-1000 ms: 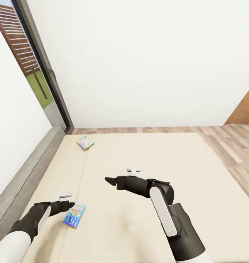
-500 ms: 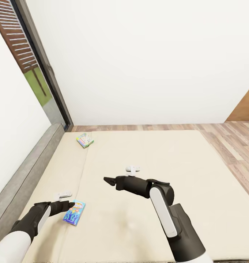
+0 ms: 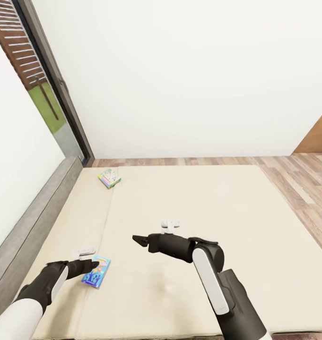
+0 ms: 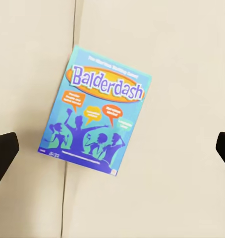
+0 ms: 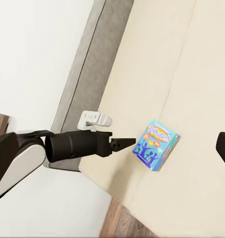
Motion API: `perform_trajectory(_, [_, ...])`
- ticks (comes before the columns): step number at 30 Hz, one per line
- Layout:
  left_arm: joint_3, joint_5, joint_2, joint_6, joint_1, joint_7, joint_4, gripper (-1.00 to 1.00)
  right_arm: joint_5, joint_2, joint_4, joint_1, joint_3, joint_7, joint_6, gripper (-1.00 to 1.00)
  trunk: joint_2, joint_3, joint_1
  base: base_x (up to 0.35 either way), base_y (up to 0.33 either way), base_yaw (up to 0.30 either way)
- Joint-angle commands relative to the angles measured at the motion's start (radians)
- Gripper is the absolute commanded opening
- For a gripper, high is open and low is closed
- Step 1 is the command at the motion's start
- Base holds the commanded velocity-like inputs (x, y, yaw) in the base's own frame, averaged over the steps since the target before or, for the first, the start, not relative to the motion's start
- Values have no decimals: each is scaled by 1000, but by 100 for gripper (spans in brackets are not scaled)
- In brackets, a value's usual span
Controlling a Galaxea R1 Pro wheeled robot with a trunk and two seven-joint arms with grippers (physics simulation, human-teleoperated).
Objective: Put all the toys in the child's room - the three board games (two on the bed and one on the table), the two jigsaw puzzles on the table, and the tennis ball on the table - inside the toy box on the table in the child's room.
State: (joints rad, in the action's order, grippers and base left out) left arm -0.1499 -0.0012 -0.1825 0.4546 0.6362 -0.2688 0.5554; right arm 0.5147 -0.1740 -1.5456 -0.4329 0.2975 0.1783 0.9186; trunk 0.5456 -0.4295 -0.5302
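A blue Balderdash board game (image 3: 96,272) lies flat on the cream bed (image 3: 203,208), near its front left. My left gripper (image 3: 91,265) hovers just over the box. In the left wrist view the box (image 4: 95,111) lies between the wide-open fingers (image 4: 3,153), and the gripper (image 4: 112,151) holds nothing. A second, green-edged board game (image 3: 109,178) lies at the bed's far left corner. My right gripper (image 3: 136,238) hangs above the middle of the bed, open and empty. Its wrist view shows the blue box (image 5: 156,144) and my left arm (image 5: 78,146).
A grey padded headboard (image 3: 38,212) runs along the bed's left side against a white wall. A glass door (image 3: 42,94) stands in the far left corner. Wooden floor (image 3: 302,189) lies beyond and to the right of the bed, with a brown door (image 3: 321,137) at the far right.
The head camera has shifted, sliding the bed slightly up in the picture. My left gripper has edged closer over the blue box. The right gripper sits a little lower.
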Motion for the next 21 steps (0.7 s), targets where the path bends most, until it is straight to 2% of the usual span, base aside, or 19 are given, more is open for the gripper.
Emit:
perform_trajectory(1, [-5,0,1,5,0,-5,1,100,-9,-1,-1,0,1,8,4,100,1,-3,0,0,0,0])
perform_trajectory(21, [-4,1,-6,-8,0,-6,1,100,-14,-1,-12,1,10,11,0,100,1,-36,0,0,0,0])
